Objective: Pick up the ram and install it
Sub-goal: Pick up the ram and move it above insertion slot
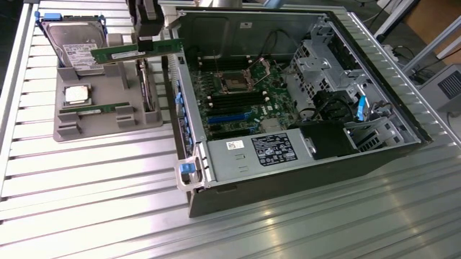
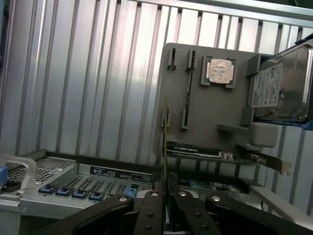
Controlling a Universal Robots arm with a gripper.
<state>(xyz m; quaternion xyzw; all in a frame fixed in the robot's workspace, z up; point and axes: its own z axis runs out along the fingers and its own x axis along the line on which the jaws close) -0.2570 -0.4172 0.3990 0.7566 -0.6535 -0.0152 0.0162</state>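
The open case (image 1: 303, 108) takes up the exterior view's right, its board (image 1: 241, 91) facing up with dark memory slots (image 1: 229, 101) near the middle. On the exterior view's left sits the grey tray (image 1: 79, 132), carrying a hard drive (image 1: 72, 40), an upright card (image 1: 148, 89), a processor (image 1: 78, 94) and a second stick (image 1: 97, 109) lying in its groove. The gripper (image 1: 146, 43) hangs above the tray's far edge, near the case wall, pinched narrow on the ram (image 1: 137, 52). The ram is clear of the tray, roughly level and gripped about mid-length. In the wrist view the ram (image 2: 165, 142) shows edge-on between the fingers (image 2: 149, 210). It looks light and stiff but thin and fragile. I judge it is best held on its flat faces near the middle, off the contacts, so it neither tips nor twists.
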